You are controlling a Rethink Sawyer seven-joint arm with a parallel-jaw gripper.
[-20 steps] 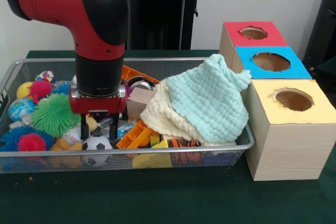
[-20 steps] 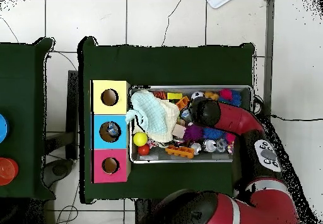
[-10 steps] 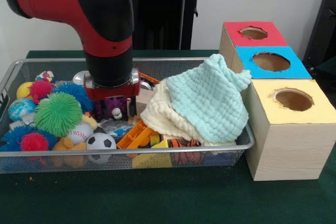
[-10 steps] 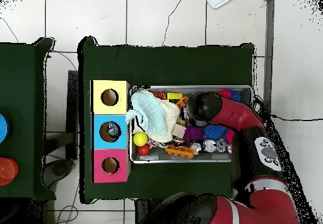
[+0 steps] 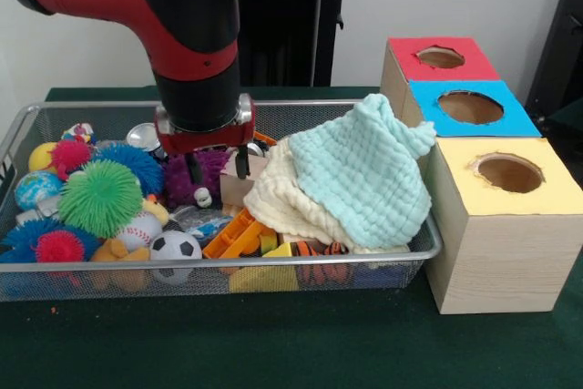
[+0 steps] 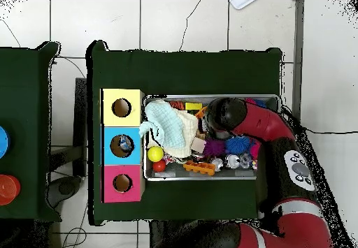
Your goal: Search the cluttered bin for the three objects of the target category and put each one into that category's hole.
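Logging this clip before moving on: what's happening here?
A Sawyer arm hangs its gripper open and empty over a wire bin crammed with toys, just above a purple fuzzy toy. A mint cloth lies draped over the bin's end nearest three boxes with red, blue and yellow holes. Nothing is held.

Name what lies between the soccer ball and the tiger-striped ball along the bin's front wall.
In the front view, orange plastic pieces and a yellow block lie between the soccer ball and the tiger-striped ball.
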